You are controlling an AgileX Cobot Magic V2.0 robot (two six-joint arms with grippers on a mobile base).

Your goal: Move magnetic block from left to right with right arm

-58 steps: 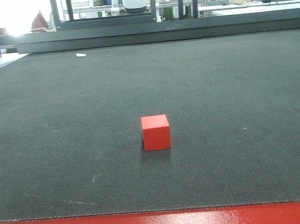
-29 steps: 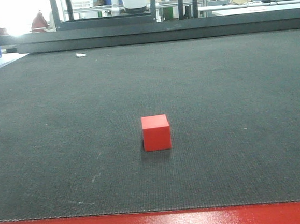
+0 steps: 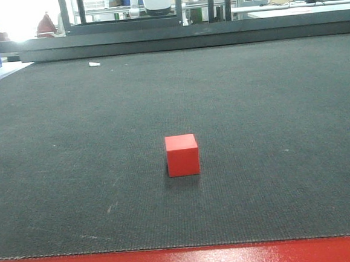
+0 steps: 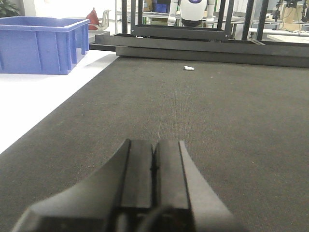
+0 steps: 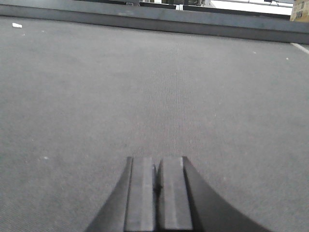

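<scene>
small matte red cube sits on dark-matted desk, outside both wrist views. left fingers and right fingers both pressed together, gripping nothing.

Open mat around magnetic block, rail behind
</scene>
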